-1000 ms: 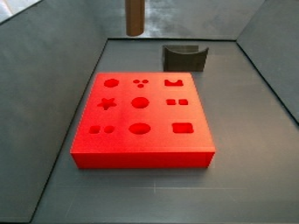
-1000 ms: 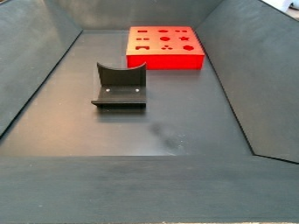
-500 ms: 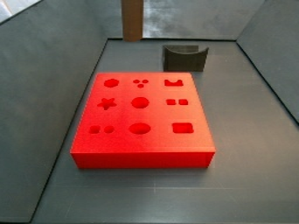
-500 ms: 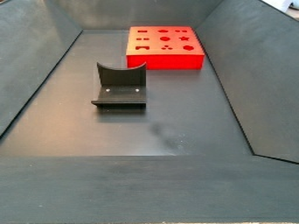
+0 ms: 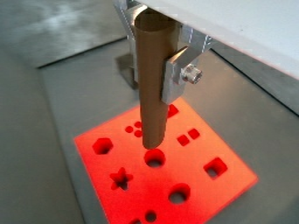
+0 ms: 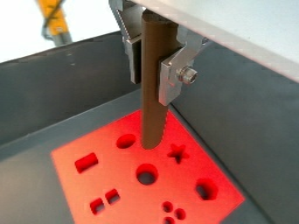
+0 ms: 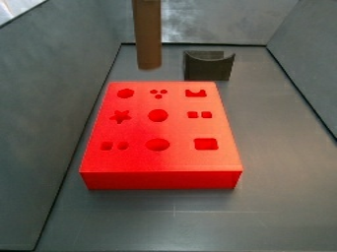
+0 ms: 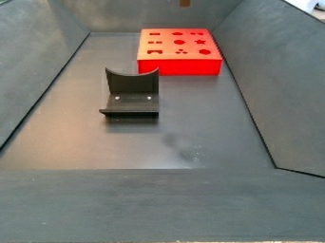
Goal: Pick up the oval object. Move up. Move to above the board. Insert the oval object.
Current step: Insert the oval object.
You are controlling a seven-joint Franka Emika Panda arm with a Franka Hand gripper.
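My gripper point(image 5: 149, 74) is shut on the oval object point(image 5: 149, 114), a slim brown peg held upright by its upper part between the silver fingers point(image 5: 176, 74). It shows the same way in a wrist view point(image 6: 152, 70). The peg point(image 6: 152, 114) hangs above the red board point(image 5: 233, 179), its lower end apart from the top and over the middle holes. In a side view the peg point(image 7: 146, 34) hangs at the top, above the far edge of the board point(image 7: 158, 167); the gripper is out of that view. The board also shows in a side view point(image 8: 178, 65).
A squat dark grey holder block point(image 7: 208, 65) stands behind the board on the grey floor; it also shows in a side view point(image 8: 129, 93). Sloping grey walls point(image 7: 53, 69) enclose the floor on all sides.
The peg has come lower in the side view and shifted slightly left, so more of its length shows. The board and the holder block have not moved.
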